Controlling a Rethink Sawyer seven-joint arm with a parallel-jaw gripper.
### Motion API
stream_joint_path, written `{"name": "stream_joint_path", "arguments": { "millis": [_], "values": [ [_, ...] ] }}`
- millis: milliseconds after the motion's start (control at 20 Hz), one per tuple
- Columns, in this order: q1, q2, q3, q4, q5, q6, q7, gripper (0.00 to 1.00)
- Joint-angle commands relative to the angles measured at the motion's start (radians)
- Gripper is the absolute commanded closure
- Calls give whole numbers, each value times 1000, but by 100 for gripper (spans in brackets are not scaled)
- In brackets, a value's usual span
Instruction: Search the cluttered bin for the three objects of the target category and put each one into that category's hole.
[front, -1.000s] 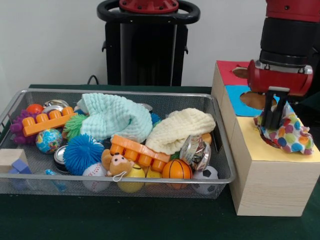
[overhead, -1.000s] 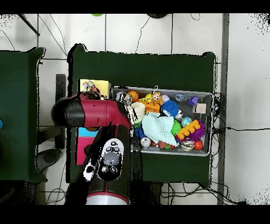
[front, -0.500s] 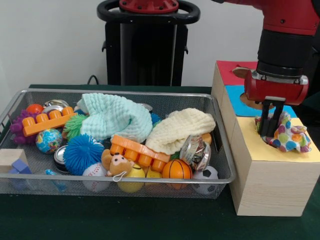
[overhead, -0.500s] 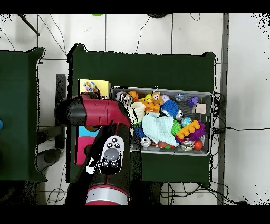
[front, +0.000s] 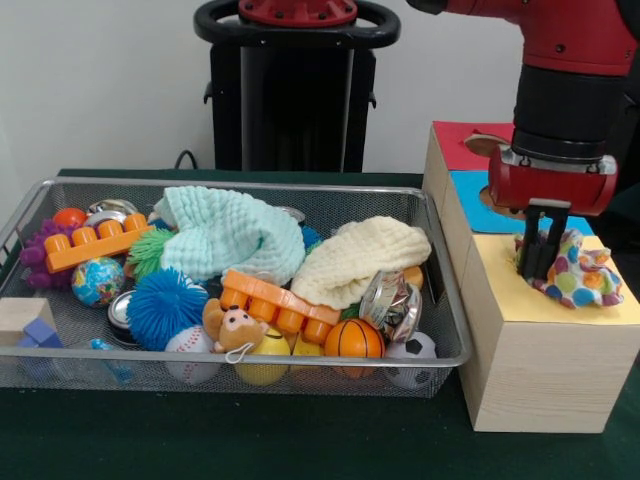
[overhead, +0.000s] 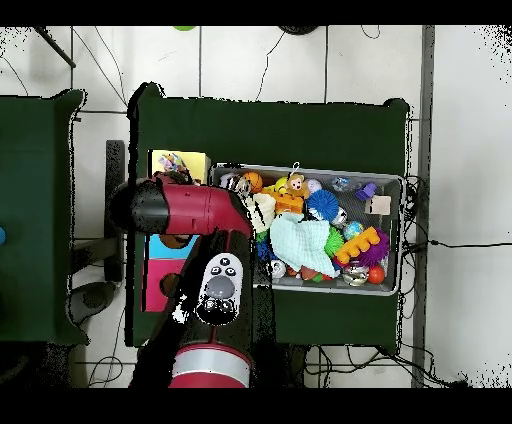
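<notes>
- Sinking lower since a second ago, the spotted cloth (front: 575, 277) now slumps into the yellow-surround hole (front: 560, 295) on the wooden box (front: 530, 360), front view; the claw (front: 537, 262) pinches its edge.
- Overhead: arm covers the claw; cloth (overhead: 171, 162) peeks near the table's (overhead: 270, 125) corner.
- Risk: cloth bunched on the rim could snag outside.

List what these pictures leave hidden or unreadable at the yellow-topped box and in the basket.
- Yellow-surround hole: hidden in the front view by the spotted cloth and the gripper; in the overhead view the arm covers that part of the pale box.
- Gripper: shut on the cloth in the front view; hidden by the arm in the overhead view.
- Basket: any more spotted cloths would lie buried under the mint cloth, cream cloth and toys.
</notes>
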Motion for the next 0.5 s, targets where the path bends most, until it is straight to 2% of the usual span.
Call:
{"name": "stream_joint_path", "arguments": {
  "millis": [50,200,500],
  "values": [
    [-36,162,121,20,20,-43,152,100],
    [-21,194,92,-7,11,-41,156,100],
    [-52,240,130,-19,4,-81,129,100]
  ]
}}
